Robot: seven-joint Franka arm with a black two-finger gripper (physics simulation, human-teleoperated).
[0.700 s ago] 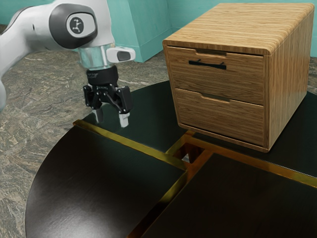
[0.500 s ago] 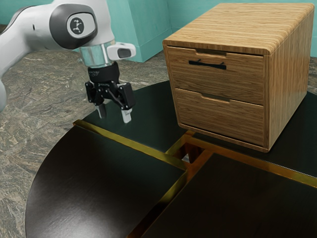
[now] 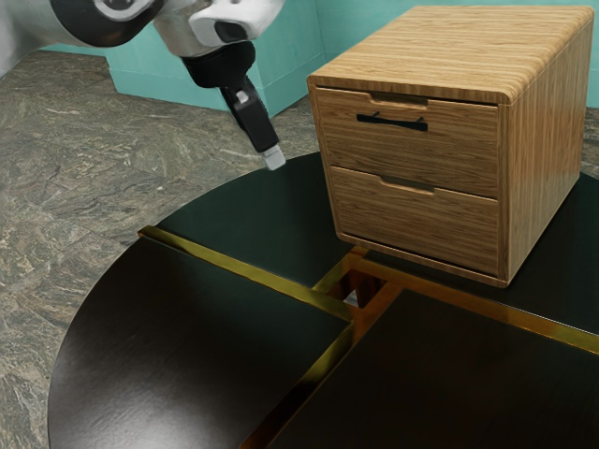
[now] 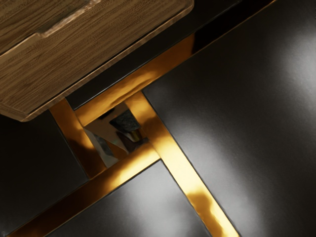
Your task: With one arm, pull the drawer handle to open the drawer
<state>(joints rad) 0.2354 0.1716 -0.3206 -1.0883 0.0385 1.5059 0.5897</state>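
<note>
Toward the exterior view's right, on the round black tabletop [image 3: 187, 346], stands the light wooden two-drawer cabinet [image 3: 543, 140]. Its upper drawer [image 3: 412, 150] sits flush and shut, with a slim black handle [image 3: 393, 123] lying flat across its front just under a shallow notch, and the lower drawer [image 3: 416, 213] is flush too. The black two-finger gripper [image 3: 272, 159] hangs in the air off the cabinet's front, apart from the handle, slanting tip-first toward the cabinet; it's edge-on, so open or closed, I cannot tell. Since half a second ago it has risen from low over the table, swung toward the cabinet and tipped over from pointing straight down, while the drawers haven't budged. The wrist view looks down past the cabinet's lower front onto the crossing gold strips [image 4: 168, 153]
</note>
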